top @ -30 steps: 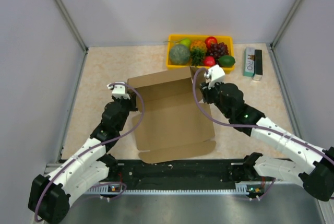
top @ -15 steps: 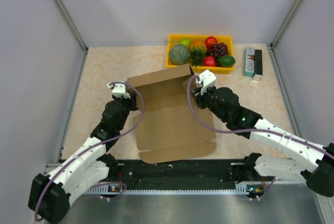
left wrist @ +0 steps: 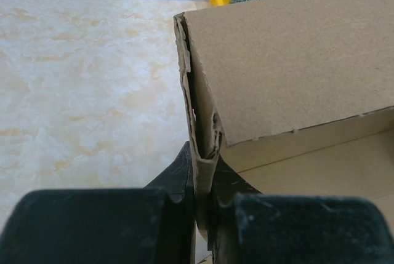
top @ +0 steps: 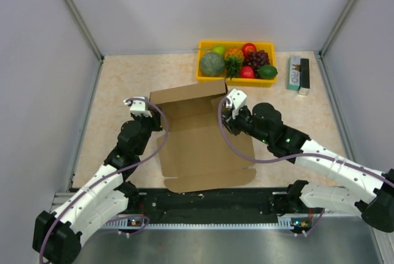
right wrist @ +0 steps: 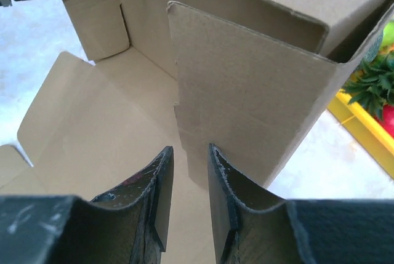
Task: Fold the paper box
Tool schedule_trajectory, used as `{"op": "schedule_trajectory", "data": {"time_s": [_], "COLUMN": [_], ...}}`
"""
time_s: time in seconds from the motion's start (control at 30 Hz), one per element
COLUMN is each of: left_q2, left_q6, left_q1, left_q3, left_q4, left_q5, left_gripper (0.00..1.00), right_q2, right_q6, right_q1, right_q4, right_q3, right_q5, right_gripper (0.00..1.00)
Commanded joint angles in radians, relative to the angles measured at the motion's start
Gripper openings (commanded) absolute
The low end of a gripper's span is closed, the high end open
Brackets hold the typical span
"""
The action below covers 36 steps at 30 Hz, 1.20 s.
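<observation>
Nearest the bases, the front flap (top: 209, 179) of the paper box (top: 203, 144) lay flat on the surface (top: 123, 73), unfolded, its notched corners pointing left and right. The box sat at the middle of the surface, between the two arms. Its floor panel was flat.

Progress was judged partial. The left side wall (left wrist: 200, 128) stood upright, the right side flap (right wrist: 246, 104) stood nearly upright, and the far wall (top: 188, 92) was raised behind them. Left to do, as judged: locking the side walls in place, raising the front flap and closing the lid. No wall appeared tucked or locked.

The left arm (top: 104, 178) reached forward from the near left, elbow bent, its wrist at the far left corner of the box. The left gripper (left wrist: 203, 181) was clenched on the doubled edge of the left side wall, with cardboard pinched between its fingers.

The right arm (top: 320, 153) reached in from the near right and crossed over the box's right edge. The right gripper (right wrist: 189, 153) pointed into the box just before the right side flap. Its jaws stood narrowly apart, and nothing was seen between them.

Beyond the box, at the far edge, a yellow tray (top: 236, 43) of fruit stood just apart from the far wall. A small printed carton (top: 298, 73) lay to its right.
</observation>
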Motion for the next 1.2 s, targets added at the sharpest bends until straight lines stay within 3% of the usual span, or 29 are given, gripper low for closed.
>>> {"op": "schedule_trajectory", "data": {"time_s": [0.0, 0.27, 0.47, 0.63, 0.77, 0.9, 0.93, 1.03, 1.1, 1.13, 1.17], "left_q2": [-0.009, -0.001, -0.005, -0.004, 0.013, 0.021, 0.019, 0.011, 0.008, 0.008, 0.008], "left_q6": [-0.037, -0.037, -0.025, -0.016, -0.016, -0.021, -0.022, -0.017, -0.016, -0.016, -0.016], "left_q1": [-0.013, -0.013, -0.013, -0.013, -0.013, -0.013, -0.013, -0.013, -0.013, -0.013, -0.013], "left_q3": [-0.002, 0.001, 0.001, 0.007, 0.012, 0.010, 0.009, 0.006, 0.007, 0.009, 0.009], "left_q4": [-0.032, -0.032, -0.037, -0.040, -0.032, -0.029, -0.029, -0.030, -0.032, -0.032, -0.032], "left_q5": [0.014, 0.008, 0.011, 0.017, 0.020, 0.031, 0.031, 0.028, 0.030, 0.030, 0.033], "left_gripper": [0.00, 0.00, 0.00, 0.00, 0.00, 0.00, 0.00, 0.00, 0.00, 0.00, 0.00], "right_q2": [-0.078, -0.267, -0.313, -0.466, -0.546, -0.487, -0.453, -0.301, -0.200, -0.174, -0.148], "right_q6": [0.057, 0.200, 0.218, 0.250, 0.247, 0.208, 0.191, 0.189, 0.239, 0.255, 0.258], "right_q1": [0.006, 0.005, -0.036, -0.092, -0.090, -0.105, -0.122, -0.284, -0.430, -0.572, -0.631], "right_q4": [-0.069, -0.286, -0.380, -0.267, -0.253, -0.293, -0.294, -0.293, -0.291, -0.288, -0.262], "right_q3": [0.048, 0.048, 0.060, 0.038, 0.041, 0.089, 0.104, 0.176, 0.213, 0.216, 0.216], "right_q5": [-0.001, 0.082, 0.326, 0.157, 0.182, 0.497, 0.507, 0.406, 0.176, 0.103, -0.085], "right_gripper": [0.30, 0.33, 0.38, 0.46, 0.52, 0.69, 0.69, 0.70, 0.68, 0.68, 0.67]}}
